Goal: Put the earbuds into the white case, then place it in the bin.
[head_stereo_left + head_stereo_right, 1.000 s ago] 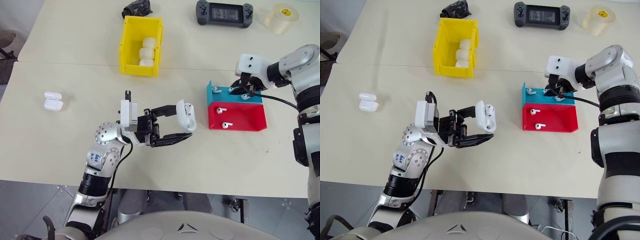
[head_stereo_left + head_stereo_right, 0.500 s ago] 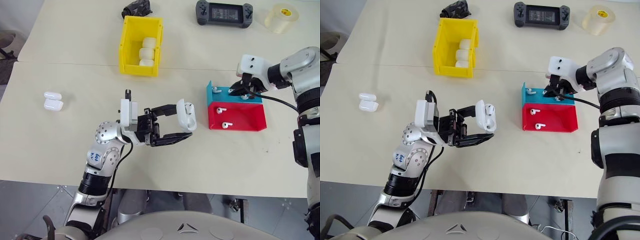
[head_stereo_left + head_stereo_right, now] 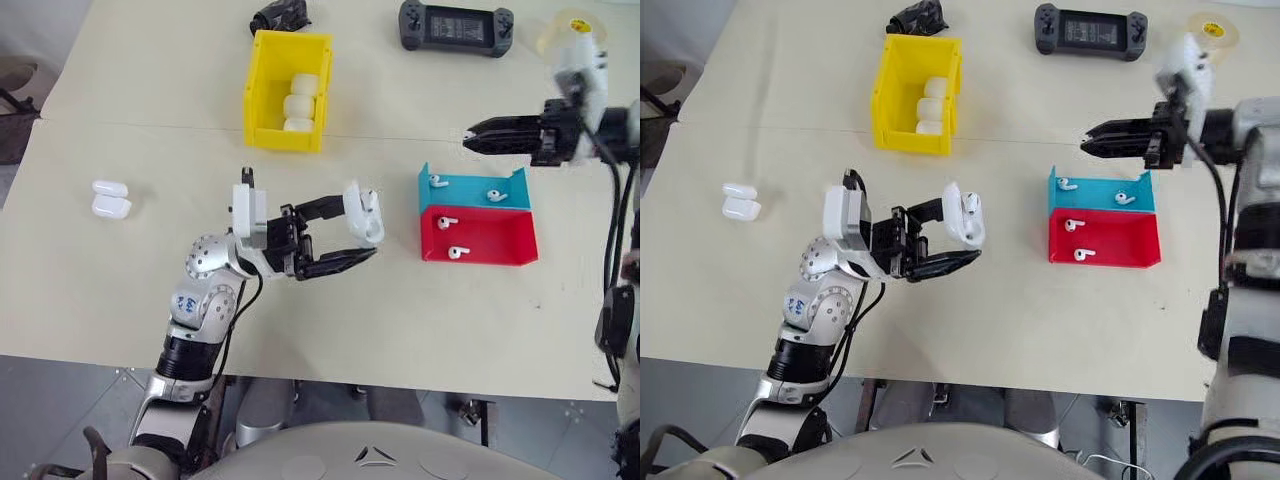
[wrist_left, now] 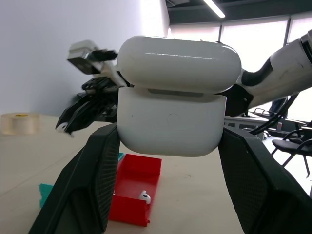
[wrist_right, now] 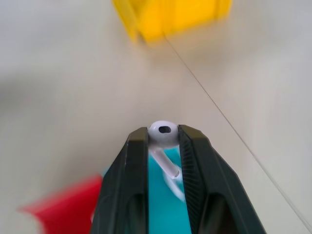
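Both grippers [image 3: 352, 232] [image 5: 164, 134] clamped, raised.

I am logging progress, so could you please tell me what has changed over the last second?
The right gripper has lifted out of the teal tray, now pinching an earbud, and swung up to point left. The left gripper still clamps the open white case. The other earbuds, trays and bin are unchanged.

The rounded white plastic case [image 4: 178, 100] and small white earbud [image 5: 163, 134] look glossy and smooth, the black ribbed gripper fingers [image 4: 92, 183] matt, the beige tabletop [image 3: 120, 280] smooth.
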